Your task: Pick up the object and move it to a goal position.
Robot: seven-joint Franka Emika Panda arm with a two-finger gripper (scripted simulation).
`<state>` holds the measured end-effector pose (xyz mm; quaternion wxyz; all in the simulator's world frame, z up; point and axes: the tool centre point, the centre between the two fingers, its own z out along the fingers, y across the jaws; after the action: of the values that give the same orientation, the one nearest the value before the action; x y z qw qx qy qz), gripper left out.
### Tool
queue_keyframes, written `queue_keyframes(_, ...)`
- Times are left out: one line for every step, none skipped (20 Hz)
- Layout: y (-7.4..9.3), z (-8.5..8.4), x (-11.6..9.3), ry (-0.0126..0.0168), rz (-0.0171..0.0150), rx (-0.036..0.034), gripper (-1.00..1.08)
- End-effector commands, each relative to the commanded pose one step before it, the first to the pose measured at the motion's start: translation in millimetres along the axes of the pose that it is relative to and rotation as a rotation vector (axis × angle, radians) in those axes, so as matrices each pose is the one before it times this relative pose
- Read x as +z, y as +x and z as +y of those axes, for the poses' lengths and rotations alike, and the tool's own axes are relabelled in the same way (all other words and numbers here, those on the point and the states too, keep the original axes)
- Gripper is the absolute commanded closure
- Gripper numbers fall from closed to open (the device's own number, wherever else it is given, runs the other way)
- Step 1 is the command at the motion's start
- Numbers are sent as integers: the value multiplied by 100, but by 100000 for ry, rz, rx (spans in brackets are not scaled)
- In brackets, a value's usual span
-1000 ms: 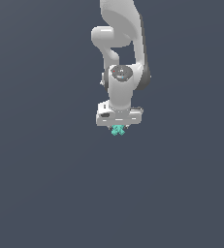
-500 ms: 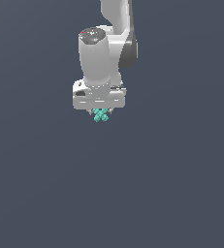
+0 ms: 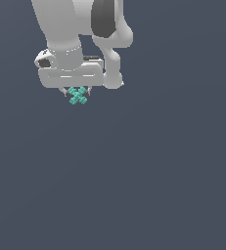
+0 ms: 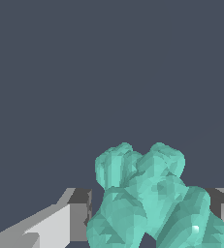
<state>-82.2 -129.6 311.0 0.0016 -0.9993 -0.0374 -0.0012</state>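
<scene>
While I watch the exterior view, my gripper (image 3: 78, 92) sits in the upper left of the frame, jaws pinching the teal object (image 3: 78, 96) that pokes out just beneath the white hand. On the wrist view, the object (image 4: 150, 198) sits between both fingers (image 4: 67, 218).

Counted: 1 robot arm (image 3: 80, 29), white w/ dark joint. 1 tool (image 3: 78, 93), w/ 2 fingers (image 4: 60, 223) seen in wrist view. 1 teal lumpy cross-shaped object (image 3: 78, 96). Nothing else to tally, per both views.
</scene>
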Motion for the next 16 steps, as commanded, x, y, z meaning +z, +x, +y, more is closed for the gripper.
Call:
queue_keyframes(-345, 1947, -2379, -24, -142, -49, 108)
queue_keyframes(-91, 720, -859, 0, 0, 0, 108)
queue_keyframes(-75, 663, -804, -63, -26, 13, 108)
queue_keyframes(-72, 636, -752, 0, 0, 0, 108)
queue_keyframes(-58, 581, -700, -45, -18, 7, 108)
queue_keyframes(-47, 539, -648, -45, -18, 6, 108)
queue_keyframes(-43, 511, -595, 0, 0, 0, 108)
queue_keyframes(-29, 454, -546, -46, -17, 3, 108)
queue_keyframes(-29, 428, -495, 0, 0, 0, 108)
queue_keyframes(-17, 369, -447, -46, -17, 1, 108)
queue_keyframes(-18, 344, -395, 0, 0, 0, 108)
queue_keyframes(-13, 304, -348, 0, 0, 0, 108)
queue_keyframes(-1, 246, -305, -46, -16, -1, 108)
queue_keyframes(-2, 228, -258, 0, 0, 0, 108)
queue_keyframes(3, 192, -216, 0, 0, 0, 108)
queue_keyframes(7, 157, -176, 0, 0, 0, 108)
